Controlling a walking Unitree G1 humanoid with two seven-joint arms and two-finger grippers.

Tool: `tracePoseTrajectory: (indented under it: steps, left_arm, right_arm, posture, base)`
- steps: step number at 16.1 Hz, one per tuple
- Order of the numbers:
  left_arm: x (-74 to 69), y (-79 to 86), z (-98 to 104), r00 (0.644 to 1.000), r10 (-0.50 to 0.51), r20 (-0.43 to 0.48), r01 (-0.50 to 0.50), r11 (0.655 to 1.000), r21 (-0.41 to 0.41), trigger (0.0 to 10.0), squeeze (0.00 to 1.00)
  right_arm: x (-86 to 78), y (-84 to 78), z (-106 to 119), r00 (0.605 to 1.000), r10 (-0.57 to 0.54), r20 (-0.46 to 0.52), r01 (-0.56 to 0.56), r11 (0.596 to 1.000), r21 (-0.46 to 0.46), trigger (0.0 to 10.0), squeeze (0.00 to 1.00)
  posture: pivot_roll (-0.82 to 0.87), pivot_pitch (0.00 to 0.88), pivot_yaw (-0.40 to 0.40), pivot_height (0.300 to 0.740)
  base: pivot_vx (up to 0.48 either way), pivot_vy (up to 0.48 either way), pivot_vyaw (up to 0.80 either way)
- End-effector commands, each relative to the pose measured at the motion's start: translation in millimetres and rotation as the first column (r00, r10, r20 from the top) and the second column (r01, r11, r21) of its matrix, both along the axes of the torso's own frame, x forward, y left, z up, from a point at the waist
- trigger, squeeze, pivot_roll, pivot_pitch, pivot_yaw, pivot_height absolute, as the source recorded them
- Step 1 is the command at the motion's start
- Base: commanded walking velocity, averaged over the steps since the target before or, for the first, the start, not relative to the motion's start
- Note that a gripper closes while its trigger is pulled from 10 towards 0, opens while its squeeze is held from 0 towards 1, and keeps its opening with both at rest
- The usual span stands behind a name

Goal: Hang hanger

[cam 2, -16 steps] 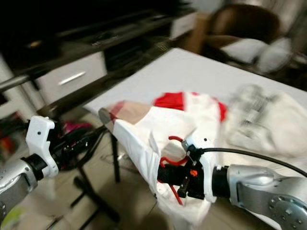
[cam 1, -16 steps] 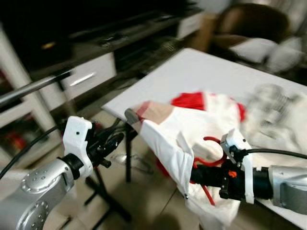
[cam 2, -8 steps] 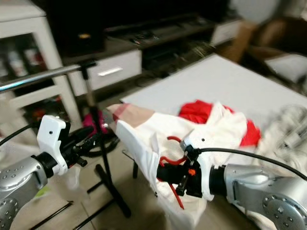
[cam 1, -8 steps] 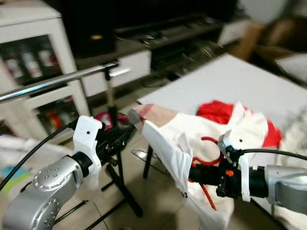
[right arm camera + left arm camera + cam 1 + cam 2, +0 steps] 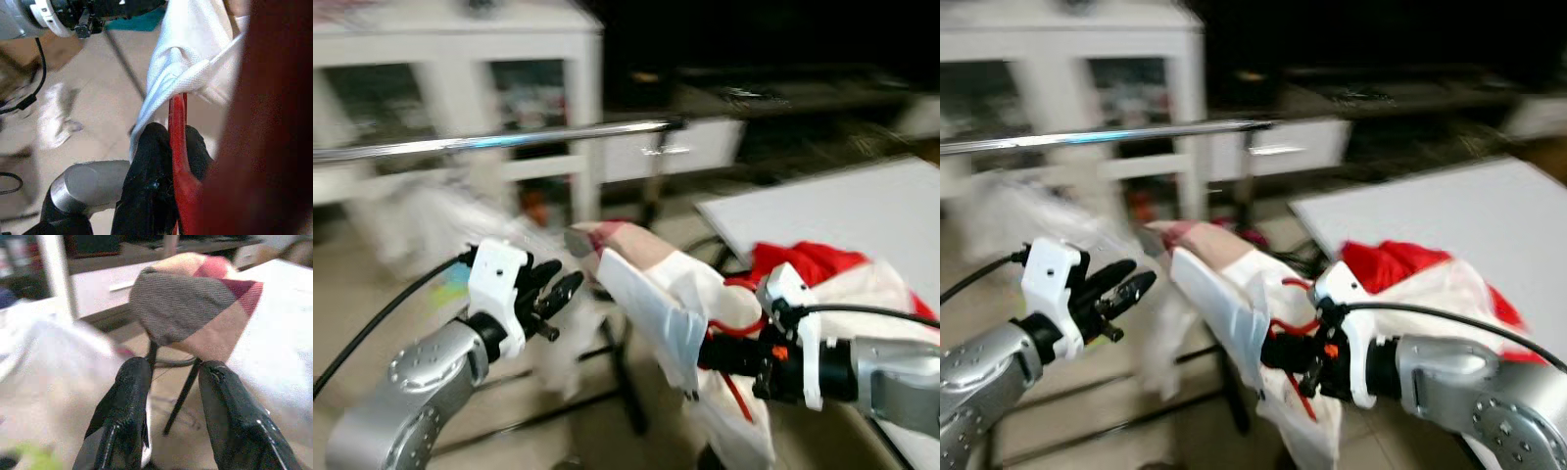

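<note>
White shelving (image 5: 460, 59) — dim room

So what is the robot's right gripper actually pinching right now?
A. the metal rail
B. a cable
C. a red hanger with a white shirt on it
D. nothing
C: the right gripper is shut on the red hanger, whose white shirt drapes over it, below the metal rail.
</note>
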State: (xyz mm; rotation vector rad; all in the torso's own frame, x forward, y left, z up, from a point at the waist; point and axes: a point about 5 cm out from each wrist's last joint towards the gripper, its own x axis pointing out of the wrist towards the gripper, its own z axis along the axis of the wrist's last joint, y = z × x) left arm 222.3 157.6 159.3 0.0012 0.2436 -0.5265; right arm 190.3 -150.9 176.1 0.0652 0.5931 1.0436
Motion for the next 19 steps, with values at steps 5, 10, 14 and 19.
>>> tracePoseTrajectory:
  steps: [5, 10, 14, 19]
  left_arm:
    - [0.9, -2.9, 1.8, 1.000, -0.023, 0.013, 0.023, 1.000, 0.022, 10.0, 0.00]
    - [0.8, -3.9, 0.5, 1.000, -0.027, 0.007, 0.027, 0.999, 0.026, 10.0, 0.00]
    - [7.7, -0.8, -5.4, 0.999, 0.045, -0.011, -0.045, 0.998, 0.033, 10.0, 0.00]
    - [11.6, 1.1, -9.6, 0.995, 0.101, -0.003, -0.101, 0.994, 0.051, 10.0, 0.00]
  right_arm:
    - [0.9, 1.9, -0.9, 1.000, -0.005, 0.019, 0.005, 1.000, 0.003, 10.0, 0.00]
    - [5.5, 3.2, -5.0, 0.998, -0.054, 0.042, 0.053, 0.998, 0.015, 10.0, 0.00]
    - [24.1, 1.1, -25.0, 0.958, -0.279, 0.066, 0.278, 0.960, 0.020, 10.0, 0.00]
    - [42.6, -4.2, -32.0, 0.876, -0.455, 0.157, 0.457, 0.889, 0.028, 10.0, 0.00]
  posture:
    - [0.12, 0.004, -0.042, 0.740]
    - [0.12, 0.009, -0.043, 0.740]
    - [0.12, 0.019, -0.058, 0.740]
    - [0.12, 0.021, -0.073, 0.740]
  base:
    - [0.000, 0.000, 0.80]
    - [0.000, 0.000, 0.64]
    - [0.000, 0.000, 0.00]
    - [0.000, 0.000, 0.00]
